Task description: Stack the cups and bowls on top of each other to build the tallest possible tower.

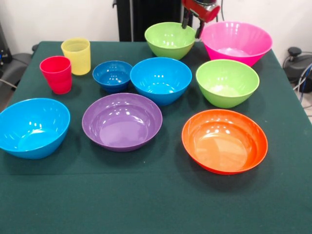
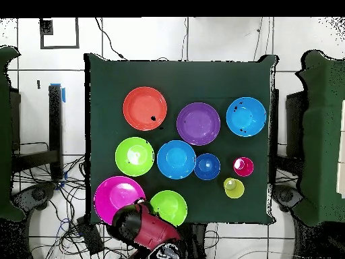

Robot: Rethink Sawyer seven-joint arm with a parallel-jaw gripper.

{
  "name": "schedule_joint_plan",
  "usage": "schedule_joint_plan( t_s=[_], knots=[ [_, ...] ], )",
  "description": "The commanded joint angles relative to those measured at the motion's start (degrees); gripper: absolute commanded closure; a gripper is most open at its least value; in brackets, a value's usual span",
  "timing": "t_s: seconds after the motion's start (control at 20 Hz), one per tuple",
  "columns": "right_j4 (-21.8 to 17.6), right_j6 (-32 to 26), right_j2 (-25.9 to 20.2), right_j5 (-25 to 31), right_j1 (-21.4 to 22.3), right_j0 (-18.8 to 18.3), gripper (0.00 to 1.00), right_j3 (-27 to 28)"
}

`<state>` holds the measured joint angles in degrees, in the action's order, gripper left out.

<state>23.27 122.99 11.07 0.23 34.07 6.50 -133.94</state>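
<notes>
All bowls and cups stand apart and upright on the green table (image 1: 156, 204). The red cup (image 1: 56, 73) and yellow cup (image 1: 76, 56) are at the left. Beside them are the small dark blue bowl (image 1: 112, 75) and a light blue bowl (image 1: 161, 79). Another light blue bowl (image 1: 33, 127), the purple bowl (image 1: 122, 122) and the orange bowl (image 1: 224, 140) are in front. One lime green bowl (image 1: 227, 82) is at the right. My gripper (image 1: 192, 27) is open and empty, hanging between the far lime green bowl (image 1: 169, 39) and the pink bowl (image 1: 236, 41).
In the overhead view my red arm (image 2: 145, 229) reaches over the table's edge between the pink bowl (image 2: 116, 197) and a lime green bowl (image 2: 168, 207). Cables lie on the floor (image 2: 74, 202) round the table. The black pedestal (image 1: 146, 14) stands behind the far bowls.
</notes>
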Motion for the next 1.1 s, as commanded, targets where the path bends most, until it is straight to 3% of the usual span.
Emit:
schedule_joint_plan(
  t_s=[0.05, 0.5, 0.85, 1.1],
  knots=[
    [4.6, 12.8, -4.8, 1.8, -4.8, -1.8, 0.0, 5.6],
    [7.9, 15.0, -6.3, 1.0, -5.9, -2.1, 0.0, 5.5],
    [7.8, 15.8, -7.9, -0.9, -6.9, -3.5, 0.0, 5.5],
    [7.1, 16.4, -8.7, 0.4, -4.8, -4.4, 0.0, 4.4]
  ],
)
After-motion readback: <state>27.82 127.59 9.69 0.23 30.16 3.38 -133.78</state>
